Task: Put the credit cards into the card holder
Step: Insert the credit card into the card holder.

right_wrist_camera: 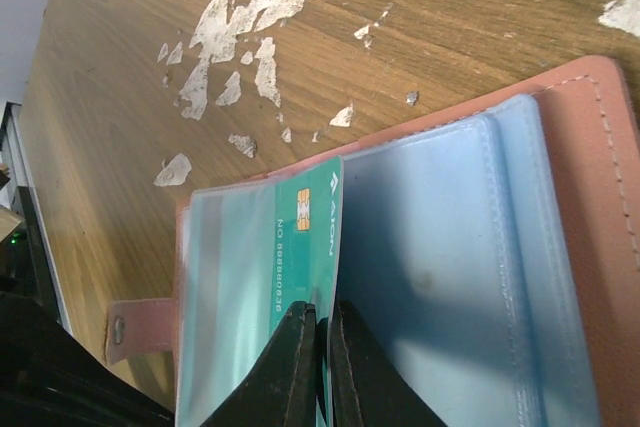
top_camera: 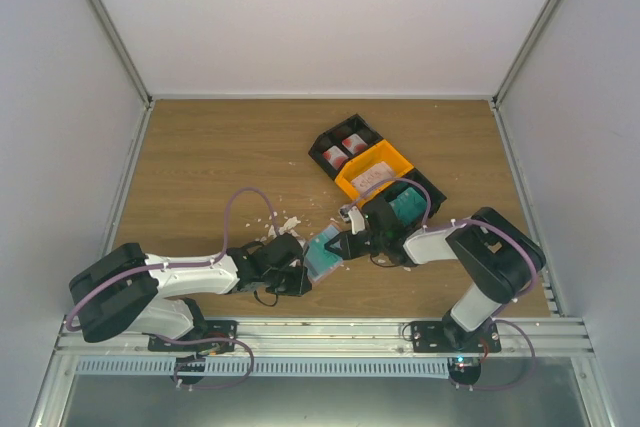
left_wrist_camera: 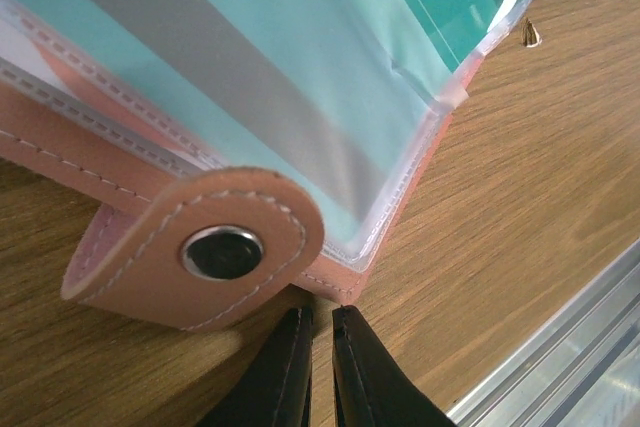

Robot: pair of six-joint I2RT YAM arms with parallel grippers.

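Right gripper [right_wrist_camera: 322, 315]: jaws all but together, pinched on the near edge of a teal card [right_wrist_camera: 305, 237].
Card: chip face up, lying in among the clear sleeves [right_wrist_camera: 430, 267] on the left half of the holder [right_wrist_camera: 600, 247]; how deep it sits cannot be told.
Left gripper [left_wrist_camera: 322, 315]: jaws narrow, only a thin slit between them; tips touch the holder's edge beside the snap tab [left_wrist_camera: 220, 252]. Whether they pinch the cover cannot be told.
Holder: salmon pink, open flat on the table [top_camera: 200, 167], near the middle, between the two grippers.
Snap tab: curled over, metal stud facing up.
Crumbs [right_wrist_camera: 240, 37]: white flecks scattered on the wood just beyond the holder.
Black bin [top_camera: 330, 137]: far right of the holder, with white cards [top_camera: 345, 147] marked red in its compartments.
Orange bin [top_camera: 372, 169]: touching the black bin on its near side.
Second black bin [top_camera: 432, 187]: nearer and to the right, beside the right arm, with teal cards [top_camera: 408, 205] inside.
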